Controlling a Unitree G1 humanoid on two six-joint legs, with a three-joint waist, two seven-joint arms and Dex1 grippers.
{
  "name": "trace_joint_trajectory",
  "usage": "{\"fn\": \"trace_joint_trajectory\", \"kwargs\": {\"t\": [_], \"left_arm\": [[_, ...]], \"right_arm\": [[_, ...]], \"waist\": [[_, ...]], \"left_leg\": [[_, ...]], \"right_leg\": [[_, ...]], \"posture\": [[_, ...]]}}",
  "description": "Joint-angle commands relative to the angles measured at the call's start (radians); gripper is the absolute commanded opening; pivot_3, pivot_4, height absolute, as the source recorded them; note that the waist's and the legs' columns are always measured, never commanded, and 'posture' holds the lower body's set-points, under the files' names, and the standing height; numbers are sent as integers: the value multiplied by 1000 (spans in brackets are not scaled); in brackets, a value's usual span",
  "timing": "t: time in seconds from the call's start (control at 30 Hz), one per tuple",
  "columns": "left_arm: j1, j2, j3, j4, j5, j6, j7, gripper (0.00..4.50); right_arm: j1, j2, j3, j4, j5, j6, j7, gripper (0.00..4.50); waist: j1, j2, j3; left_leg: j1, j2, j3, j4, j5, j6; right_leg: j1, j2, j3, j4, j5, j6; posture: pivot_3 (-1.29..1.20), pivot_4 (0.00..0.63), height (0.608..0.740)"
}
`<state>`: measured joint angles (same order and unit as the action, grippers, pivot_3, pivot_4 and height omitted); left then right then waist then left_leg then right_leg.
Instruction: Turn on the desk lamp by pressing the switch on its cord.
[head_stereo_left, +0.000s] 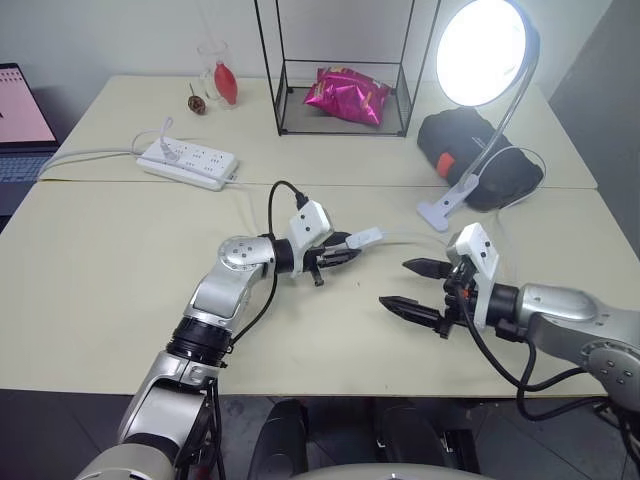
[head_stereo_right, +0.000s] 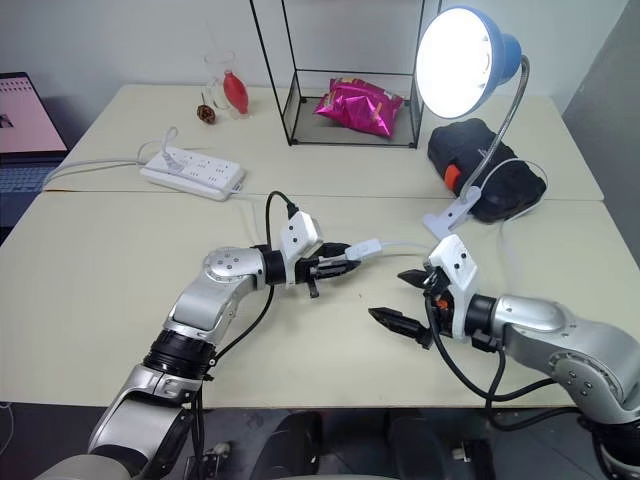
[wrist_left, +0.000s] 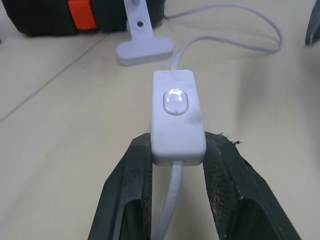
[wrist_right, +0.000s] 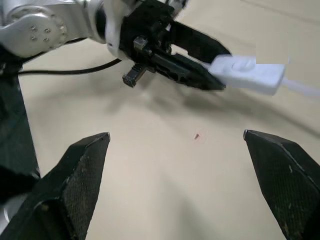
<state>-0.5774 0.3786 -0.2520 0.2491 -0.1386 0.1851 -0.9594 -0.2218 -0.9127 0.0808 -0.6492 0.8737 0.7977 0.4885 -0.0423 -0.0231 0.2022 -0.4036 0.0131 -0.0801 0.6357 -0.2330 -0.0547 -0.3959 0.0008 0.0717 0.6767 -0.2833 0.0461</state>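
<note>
Two beige tables (head_stereo_left: 120, 260) meet at a seam below a white wall. The lamp (head_stereo_left: 484, 52) glows, upper right. At centre, the left gripper (head_stereo_left: 345, 251) pinches the white switch (head_stereo_left: 366, 237); the right gripper (head_stereo_left: 418, 285), lower right, gapes empty.

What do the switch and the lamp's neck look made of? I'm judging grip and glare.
The switch: smooth white plastic, probably, with a glossy clear button that catches light. The desk lamp neck: silvery bent tube, likely polished metal, judging by its bright sheen.
</note>
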Motion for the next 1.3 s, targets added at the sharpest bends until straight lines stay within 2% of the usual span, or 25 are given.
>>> {"fn": "trace_joint_trajectory", "kwargs": {"t": [0.03,0.2,0.27,0.57,0.7,0.9,1.07,1.3], "left_arm": [[-20,-13,-19,76,32,-82,-21,1084],[-45,-32,-22,167,60,-139,-23,1084],[-50,-33,-22,192,67,-154,-28,1785],[-35,-5,-18,175,68,-196,-82,3605],[-28,16,22,104,70,-186,-31,4388],[15,83,144,-164,-35,52,23,4477],[125,251,267,-386,-110,190,-13,4477],[216,368,384,-476,-225,303,-40,4477]], "right_arm": [[-37,-24,9,44,-155,-110,96,4500],[-51,-3,16,119,-279,-185,142,4500],[-53,5,15,140,-311,-202,160,4500],[-57,36,-4,179,-375,-233,238,4500],[-66,41,-13,182,-384,-239,273,4500],[-72,42,-55,199,-380,-275,327,4500],[-75,17,-149,269,-364,-342,411,4500],[-84,-17,-191,353,-379,-398,522,4500]], "waist": [[0,0,0],[6,0,0],[8,0,0],[9,0,0],[9,0,0],[8,0,0],[2,0,0],[10,0,0]], "left_leg": [[0,0,0,0,0,0],[-1,0,0,0,0,0],[-1,0,0,0,0,0],[0,-1,0,0,0,0],[0,-1,0,1,0,0],[0,-1,-1,3,0,0],[2,0,0,3,0,0],[4,0,-1,5,0,0]], "right_leg": [[0,0,0,0,0,0],[0,-1,0,0,0,0],[0,-1,0,0,0,0],[0,-1,0,2,1,-1],[0,-1,0,2,1,-1],[1,-1,-1,3,1,-1],[2,-1,0,3,1,-1],[6,-2,-1,3,0,0]], "posture": [[0,150,740],[0,150,740],[0,150,740],[0,150,740],[0,150,740],[0,150,740],[0,150,740],[0,150,740]]}}
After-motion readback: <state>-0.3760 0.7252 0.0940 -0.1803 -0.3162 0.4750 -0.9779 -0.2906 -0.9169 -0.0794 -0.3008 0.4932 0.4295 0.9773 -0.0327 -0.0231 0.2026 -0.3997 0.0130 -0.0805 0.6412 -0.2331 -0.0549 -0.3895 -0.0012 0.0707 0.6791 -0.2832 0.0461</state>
